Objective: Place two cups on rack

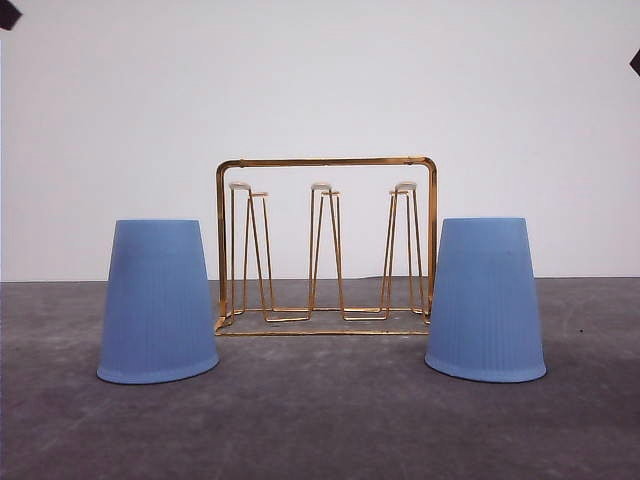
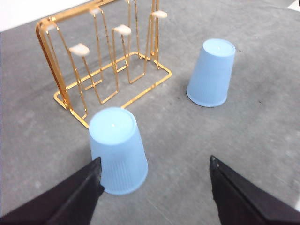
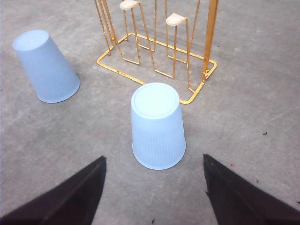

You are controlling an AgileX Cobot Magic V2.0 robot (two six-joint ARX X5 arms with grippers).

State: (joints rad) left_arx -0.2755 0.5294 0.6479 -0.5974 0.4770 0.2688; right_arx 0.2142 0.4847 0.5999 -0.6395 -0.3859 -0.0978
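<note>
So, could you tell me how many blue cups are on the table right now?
2. One cup stands upside down left of the rack, the other cup upside down to its right. Neither is on the rack yet.

The grey mottled surface (image 1: pixel 320 420) carries a gold wire rack (image 1: pixel 326 245) and two upturned blue cups: one cup (image 2: pixel 118 150) just ahead of the left claw (image 2: pixel 154 176), the other cup (image 3: pixel 157 126) just ahead of the right claw (image 3: pixel 154 176).

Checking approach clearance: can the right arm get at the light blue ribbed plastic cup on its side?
Probably yes. The right gripper is open, and the light blue ribbed plastic cup stands upside down just ahead of its fingers, with bare table between. The gold wire rack sits behind it, apart.
</note>
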